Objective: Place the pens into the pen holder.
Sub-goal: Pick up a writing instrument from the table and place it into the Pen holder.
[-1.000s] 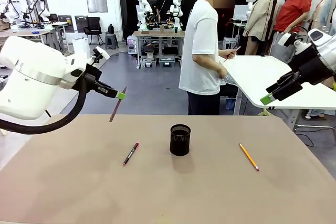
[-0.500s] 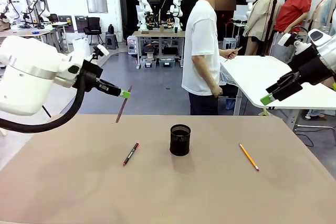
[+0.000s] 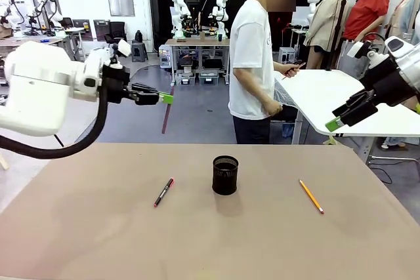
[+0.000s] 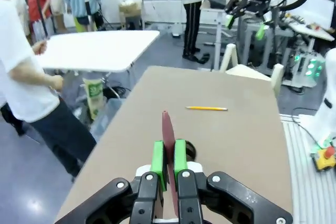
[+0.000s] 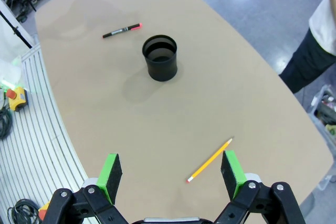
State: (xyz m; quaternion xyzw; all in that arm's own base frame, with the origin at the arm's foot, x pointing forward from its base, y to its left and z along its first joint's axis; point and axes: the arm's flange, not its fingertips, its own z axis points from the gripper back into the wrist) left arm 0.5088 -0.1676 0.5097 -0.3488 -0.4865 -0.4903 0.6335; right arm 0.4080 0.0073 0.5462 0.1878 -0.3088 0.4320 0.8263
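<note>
Brown table (image 3: 98, 240) in a busy lab bears the small black metal-mesh pen holder (image 3: 225, 175), up and left of which a thin pinkish-red pencil (image 3: 167, 117) hangs near upright, pinched tight in the left hand (image 3: 168, 98), nearer than the right hand (image 3: 335, 123), spread wide and empty.

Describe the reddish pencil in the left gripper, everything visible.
The reddish pencil is a thin, plain, dull pinkish-red stick. The left gripper is shut on its upper end, green pads either side; it hangs almost upright, slightly tilted, in the air up-left of the pen holder. Nothing else touches it.
</note>
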